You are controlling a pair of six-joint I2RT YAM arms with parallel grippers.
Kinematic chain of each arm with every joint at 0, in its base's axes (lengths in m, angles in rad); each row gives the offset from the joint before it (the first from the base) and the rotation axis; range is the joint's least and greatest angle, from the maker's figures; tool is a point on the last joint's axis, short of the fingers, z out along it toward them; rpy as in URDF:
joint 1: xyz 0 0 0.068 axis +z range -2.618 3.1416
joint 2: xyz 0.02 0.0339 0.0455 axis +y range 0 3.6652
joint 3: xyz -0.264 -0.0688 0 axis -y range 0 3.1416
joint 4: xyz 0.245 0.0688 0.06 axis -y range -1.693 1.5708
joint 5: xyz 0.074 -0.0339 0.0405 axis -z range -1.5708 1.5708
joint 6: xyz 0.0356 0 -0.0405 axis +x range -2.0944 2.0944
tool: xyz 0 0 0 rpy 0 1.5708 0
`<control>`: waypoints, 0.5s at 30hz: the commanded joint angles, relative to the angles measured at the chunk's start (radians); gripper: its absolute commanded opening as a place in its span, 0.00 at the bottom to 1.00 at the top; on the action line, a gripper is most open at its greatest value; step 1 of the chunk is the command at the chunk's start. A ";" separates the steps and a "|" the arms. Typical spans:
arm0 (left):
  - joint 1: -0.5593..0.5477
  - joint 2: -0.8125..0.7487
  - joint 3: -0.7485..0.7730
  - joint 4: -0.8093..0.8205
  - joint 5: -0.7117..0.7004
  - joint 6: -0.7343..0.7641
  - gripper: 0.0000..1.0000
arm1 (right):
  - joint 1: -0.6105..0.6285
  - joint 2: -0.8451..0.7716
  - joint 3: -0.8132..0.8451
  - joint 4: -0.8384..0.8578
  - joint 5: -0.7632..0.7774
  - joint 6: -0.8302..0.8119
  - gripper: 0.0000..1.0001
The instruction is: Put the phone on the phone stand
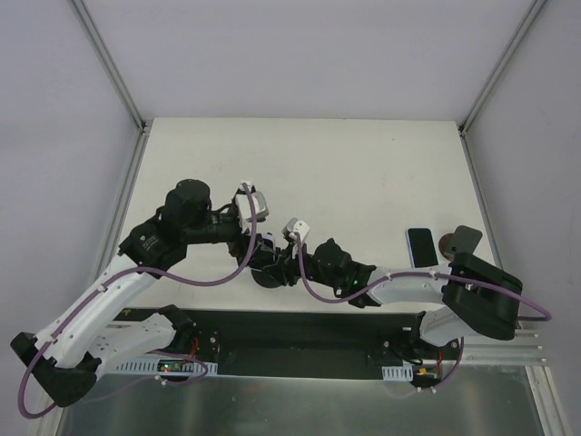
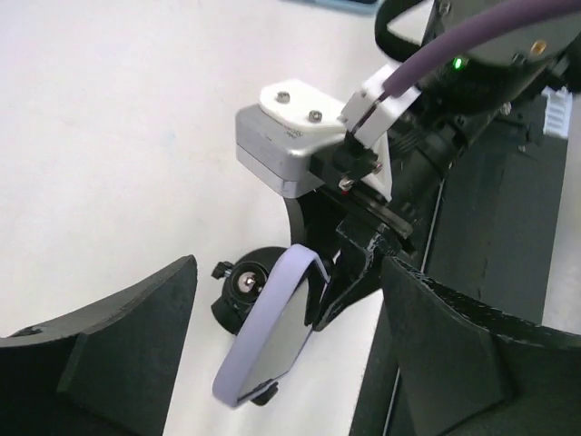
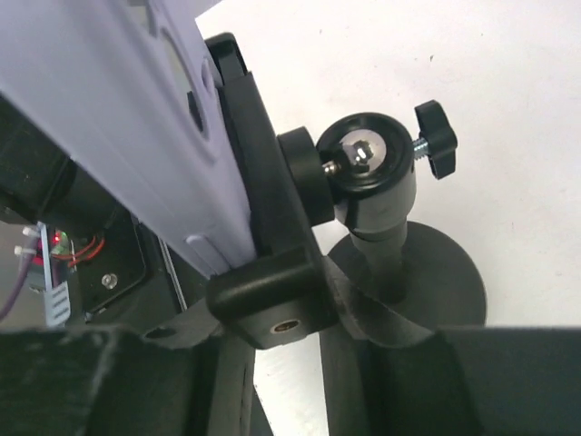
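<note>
A lavender phone (image 2: 263, 336) (image 3: 118, 109) sits tilted in a black ball-head holder (image 2: 238, 286) (image 3: 381, 182) with a round base (image 1: 266, 277), at the near middle of the table. My left gripper (image 1: 261, 243) (image 2: 289, 268) is open, a finger on either side of this phone and apart from it. My right gripper (image 1: 278, 259) (image 3: 283, 336) is partly open at the holder's end lip (image 3: 272, 304) beside the phone's edge. At the right, a second phone (image 1: 420, 247) with a dark screen lies flat next to the small dark grey-brown phone stand (image 1: 463, 240). No gripper is near those two.
The right arm's grey and white wrist camera block (image 2: 281, 150) hangs close over the holder. A black rail (image 1: 300, 327) runs along the near edge of the white table (image 1: 363, 173). Metal frame posts (image 1: 109, 64) rise at the far corners.
</note>
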State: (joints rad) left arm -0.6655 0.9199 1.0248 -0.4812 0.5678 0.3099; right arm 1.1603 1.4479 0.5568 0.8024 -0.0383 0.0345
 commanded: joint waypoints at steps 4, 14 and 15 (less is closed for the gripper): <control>0.061 -0.211 -0.028 0.231 -0.153 -0.123 0.87 | 0.007 -0.112 0.069 -0.213 0.118 0.010 0.73; 0.082 -0.395 -0.215 0.406 -0.888 -0.213 0.92 | 0.165 -0.276 0.302 -0.886 0.570 0.227 0.99; 0.086 -0.383 -0.213 0.406 -0.923 -0.221 0.92 | 0.191 -0.252 0.387 -0.955 0.625 0.275 1.00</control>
State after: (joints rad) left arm -0.6044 0.5079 0.8543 -0.1623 0.0051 0.1612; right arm 1.2961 1.2037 0.7647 0.1837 0.3084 0.1337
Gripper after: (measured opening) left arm 0.917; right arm 0.993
